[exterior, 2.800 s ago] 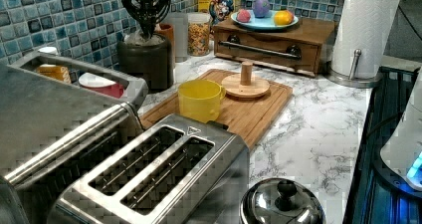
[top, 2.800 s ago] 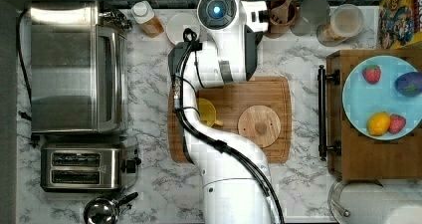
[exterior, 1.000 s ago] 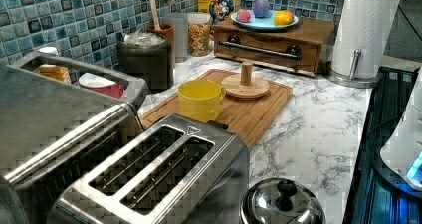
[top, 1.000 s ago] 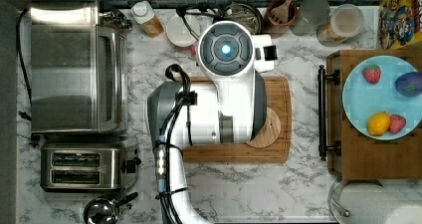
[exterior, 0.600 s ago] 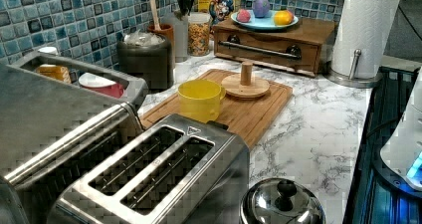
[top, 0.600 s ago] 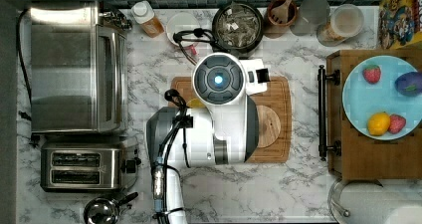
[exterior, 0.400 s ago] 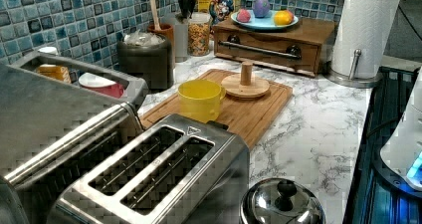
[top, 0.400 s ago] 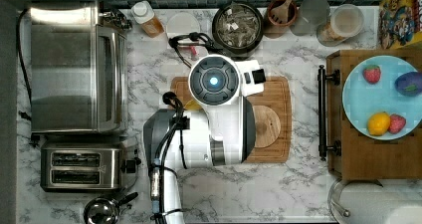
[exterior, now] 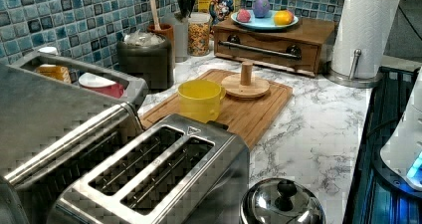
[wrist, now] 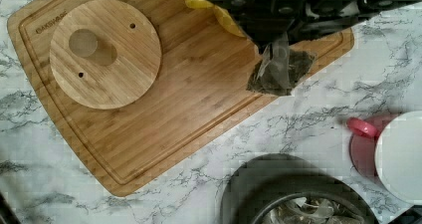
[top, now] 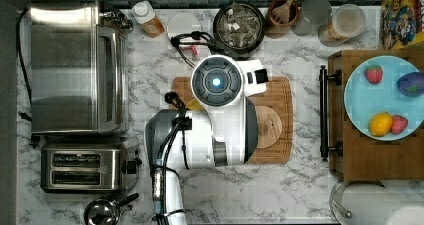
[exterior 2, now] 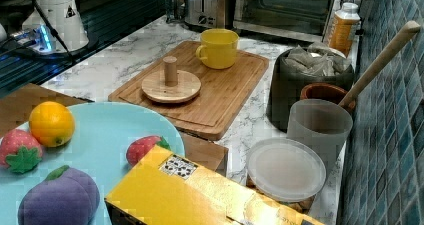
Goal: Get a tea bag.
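Gripper (wrist: 278, 40) pinching tea bag (wrist: 281, 72) by its upper edge; tea bag hangs free above corner of wooden board (wrist: 164, 109), not touching it. Marble bench (top: 280, 190) carries all. White arm (top: 220, 120) covers board middle in top view. Dark round bowl (top: 239, 24) full of same sachets, near board. Yellow mug (exterior 2: 218, 48) upright on board, beside round wooden stand (exterior 2: 171, 85).

- Even, bright indoor light falls on the marble bench (top: 300, 195), with soft, short shadows.
- Glare streaks the toaster oven (top: 75, 65) in the top view.
- All views look blocky.
- The wrist view's claw (wrist: 278, 30) is dark and blurred.
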